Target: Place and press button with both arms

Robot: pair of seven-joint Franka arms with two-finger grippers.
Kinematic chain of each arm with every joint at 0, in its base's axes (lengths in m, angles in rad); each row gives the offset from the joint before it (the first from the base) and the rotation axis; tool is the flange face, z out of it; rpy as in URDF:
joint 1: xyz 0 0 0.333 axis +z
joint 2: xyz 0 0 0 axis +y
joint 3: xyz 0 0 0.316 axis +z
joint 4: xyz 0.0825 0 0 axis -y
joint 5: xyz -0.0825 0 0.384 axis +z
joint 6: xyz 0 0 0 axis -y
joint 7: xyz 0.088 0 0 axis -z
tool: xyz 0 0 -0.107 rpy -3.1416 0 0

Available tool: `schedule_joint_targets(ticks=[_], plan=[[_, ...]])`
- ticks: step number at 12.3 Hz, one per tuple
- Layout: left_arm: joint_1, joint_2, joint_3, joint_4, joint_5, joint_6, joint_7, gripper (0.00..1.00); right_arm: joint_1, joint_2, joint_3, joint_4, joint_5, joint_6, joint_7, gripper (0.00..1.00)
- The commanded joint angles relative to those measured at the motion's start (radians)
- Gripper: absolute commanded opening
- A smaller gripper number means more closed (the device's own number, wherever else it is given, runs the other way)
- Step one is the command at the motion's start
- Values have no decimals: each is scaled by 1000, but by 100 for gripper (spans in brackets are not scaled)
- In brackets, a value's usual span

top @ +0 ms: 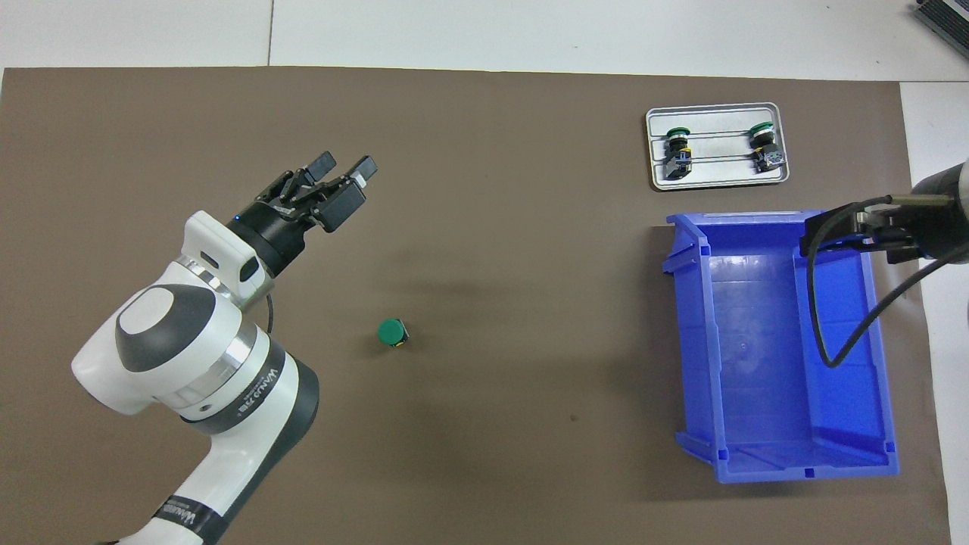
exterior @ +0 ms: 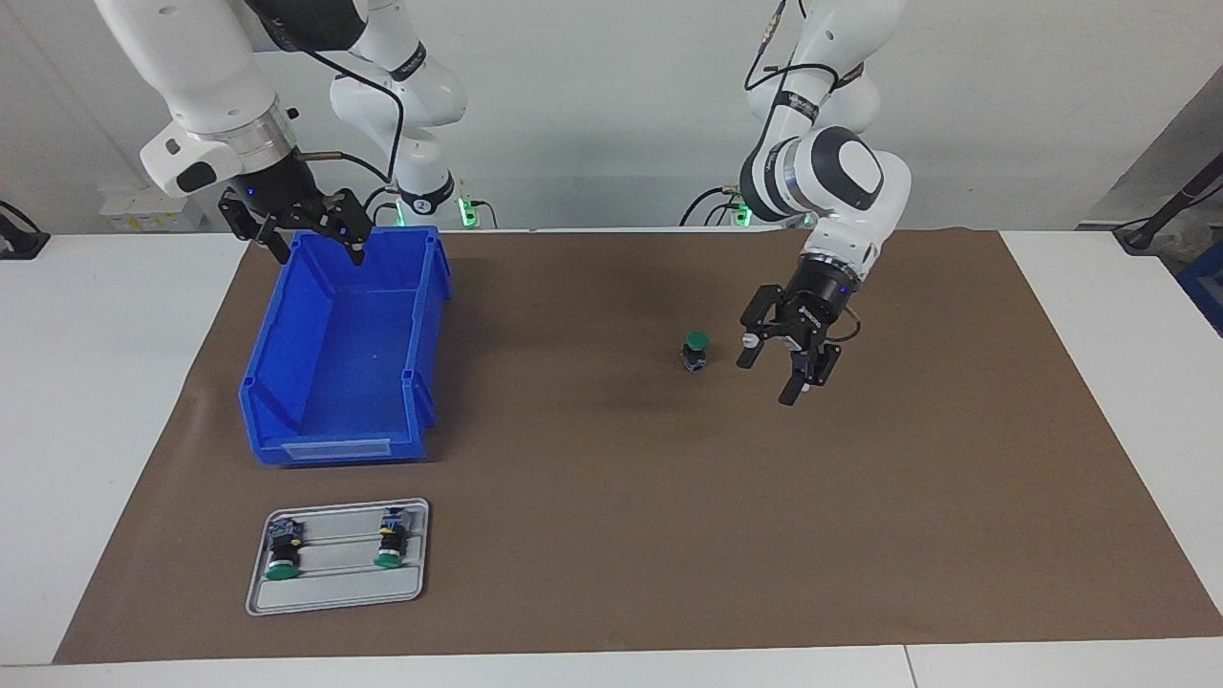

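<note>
A button stands upright on the brown mat, green cap up, with nothing touching it. My left gripper hangs open and empty above the mat, beside the button toward the left arm's end of the table. Over the tray-side end of the blue bin my right gripper is held high, open and empty. Two more buttons lie on their sides in a grey tray.
The blue bin has nothing in it and sits toward the right arm's end of the table. The grey tray lies just farther from the robots than the bin. White table shows around the mat's edges.
</note>
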Motion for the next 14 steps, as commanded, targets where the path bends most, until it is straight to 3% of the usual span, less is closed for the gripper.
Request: schedule_joint_targets(ticks=[1,4,6,8,9,10,12,14], plan=[[38,39,1,78,129,-12,-237,90,-3,-28,-3,-33,27,12,-23,100],[153,17,2,95,232,-167,-474,95,-5,-28,-1,-33,27,12,-23,100],[263,19,8,156,507,-380,-753,94,-4,-28,-3,-33,27,12,-23,100],[404,75,8,353,870,-675,-1060,93,-4,-28,-3,-33,27,12,-23,100],[429,112,8,449,969,-797,-1156,93,-5,-28,-3,-33,27,12,-23,100],[431,116,8,506,1064,-897,-1205,92,-5,-28,-1,-33,27,10,-23,100],[373,108,-13,525,1398,-1049,-1299,83,-4,-28,-1,-33,27,12,-23,100],[167,96,-22,522,1752,-1079,-1497,72,-3,-28,-1,-33,27,12,-23,100]])
